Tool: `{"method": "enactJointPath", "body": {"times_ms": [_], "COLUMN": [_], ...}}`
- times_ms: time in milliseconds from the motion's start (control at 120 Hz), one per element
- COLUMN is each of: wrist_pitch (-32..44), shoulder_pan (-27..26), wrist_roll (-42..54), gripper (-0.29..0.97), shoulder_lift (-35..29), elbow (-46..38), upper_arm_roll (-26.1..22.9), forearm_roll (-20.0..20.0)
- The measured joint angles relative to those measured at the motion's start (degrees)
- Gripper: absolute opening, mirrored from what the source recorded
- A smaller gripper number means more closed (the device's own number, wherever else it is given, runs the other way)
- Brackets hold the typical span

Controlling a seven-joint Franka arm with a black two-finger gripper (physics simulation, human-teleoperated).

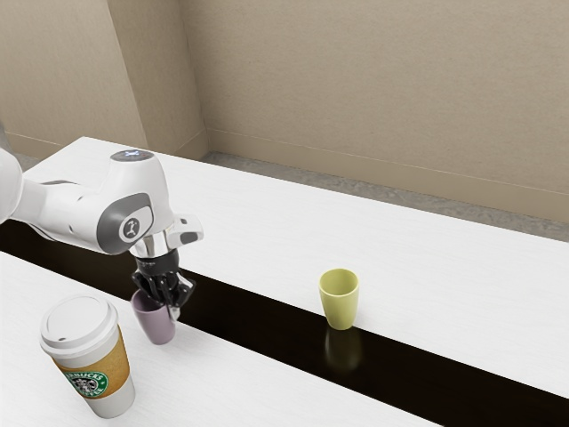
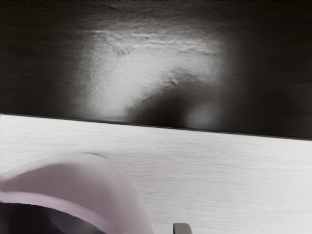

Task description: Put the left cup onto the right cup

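At the exterior view's left, your gripper sits at the mauve cup's rim; you cannot tell whether it grips. That view also gives you the green cup, standing well apart rightward. Your wrist view adds the white table meeting a dark strip.

1. The mauve cup was one plain colour, with no pattern.
2. The yellow-green cup was plain too.
3. The coffee cup was white, with a white lid, a brown sleeve and a round green logo.
4. The desk was white, crossed by a glossy black strip.
5. The gripper was black.
6. The arm was white and grey.
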Motion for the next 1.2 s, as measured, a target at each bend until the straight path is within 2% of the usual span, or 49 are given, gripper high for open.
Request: {"method": "enactJointPath", "body": {"times_ms": [175,342,425,542,708,975,1200], "wrist_pitch": [-0.08,-2.33,-4.63,-9.72,-16.21,-25.7,-29.46], "shoulder_pan": [-0.11,0.46,1.01,0.38,-1.58,-8.84,-11.8], "wrist_roll": [-0.19,-0.42,-0.54,-0.68,-0.37,0.09,0.57], "gripper": [-0.07,-0.09,-0.09,-0.1,-0.1,-0.11,-0.11], "shoulder_lift": [-0.69,-5.58,-7.22,-6.62,-1.62,9.95,17.68], "elbow": [0.1,0.7,2.72,9.73,19.93,38.77,51.32], "upper_arm_roll": [0.68,0.66,-1.25,-6.12,-10.34,-10.79,-10.83], "forearm_roll": [0.71,1.93,2.45,2.85,3.07,3.22,3.46]}}
